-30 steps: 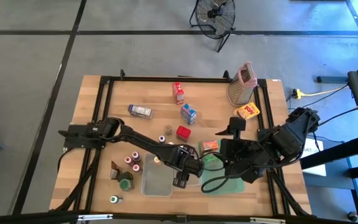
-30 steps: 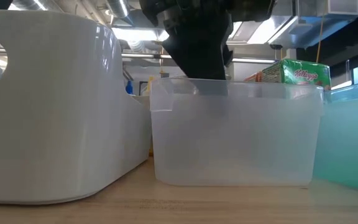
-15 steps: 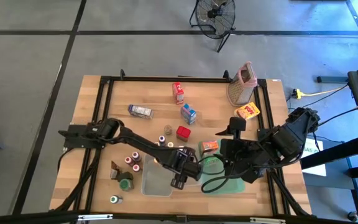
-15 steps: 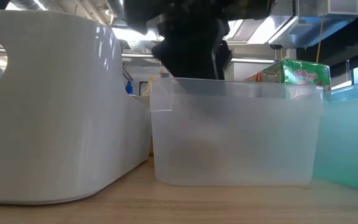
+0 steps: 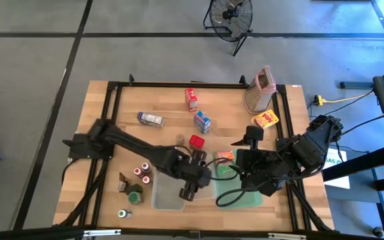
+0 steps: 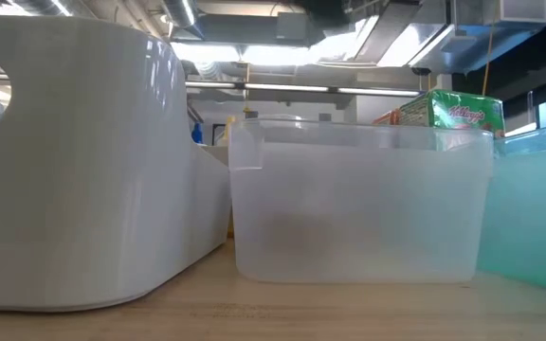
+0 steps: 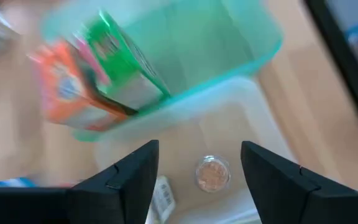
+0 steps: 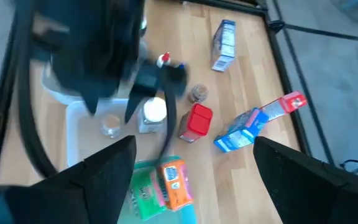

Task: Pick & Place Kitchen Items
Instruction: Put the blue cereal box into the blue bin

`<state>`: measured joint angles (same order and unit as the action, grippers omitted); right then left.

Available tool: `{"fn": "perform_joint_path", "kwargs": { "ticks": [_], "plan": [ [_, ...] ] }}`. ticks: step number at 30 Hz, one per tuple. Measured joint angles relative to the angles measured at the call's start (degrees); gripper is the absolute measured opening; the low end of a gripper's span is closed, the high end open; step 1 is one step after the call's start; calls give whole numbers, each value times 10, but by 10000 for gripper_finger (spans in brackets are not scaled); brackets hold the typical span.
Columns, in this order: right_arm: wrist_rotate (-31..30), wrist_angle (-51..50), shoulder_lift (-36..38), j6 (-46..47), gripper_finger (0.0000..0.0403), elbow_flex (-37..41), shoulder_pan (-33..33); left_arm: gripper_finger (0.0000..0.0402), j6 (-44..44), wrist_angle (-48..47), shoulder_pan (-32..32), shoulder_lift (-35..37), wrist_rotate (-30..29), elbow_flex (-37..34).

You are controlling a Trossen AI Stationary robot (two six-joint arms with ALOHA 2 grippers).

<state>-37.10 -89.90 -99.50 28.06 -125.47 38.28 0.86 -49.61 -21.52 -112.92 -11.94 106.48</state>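
So we've got the wooden counter [image 5: 159, 100] with stuff scattered all over it. Biggest things near the front edge are the clear tub [image 5: 167, 193] and the green tray [image 5: 245, 199] to its right. In the low view the same clear tub [image 6: 358, 204] sits right in front of the camera.

The left hand [image 5: 187, 193] hangs over the clear tub, fingers apart with nothing between them. In its wrist view we see a tiny spice jar [image 7: 212, 173] lying in the tub right under those fingers.

The right hand [image 5: 244, 180] waits near the tray's far edge, fingers wide apart, empty as far as we can tell.

A green carton [image 5: 227, 171] and an orange carton [image 5: 224, 157] sit together at the tray's far end. Farther back there's a red carton [image 5: 196, 141], a blue carton [image 5: 202, 122] and a yellow carton [image 5: 265, 119]. A cluster of little capped jars [image 5: 141, 172] stands left of the tub.
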Motion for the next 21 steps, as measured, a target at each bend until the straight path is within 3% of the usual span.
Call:
{"fn": "perform_joint_path", "kwargs": {
  "ticks": [6,14,21],
  "plan": [
    [34,0,0,-9,328,0,0,223,14,-50,-25,89,-61,1],
    [33,-1,-4,-20,328,7,-10,223,61,-148,-48,170,-153,2],
    [55,-1,-4,-16,342,54,-59,223,88,-214,-58,208,-170,2]
  ]
}}
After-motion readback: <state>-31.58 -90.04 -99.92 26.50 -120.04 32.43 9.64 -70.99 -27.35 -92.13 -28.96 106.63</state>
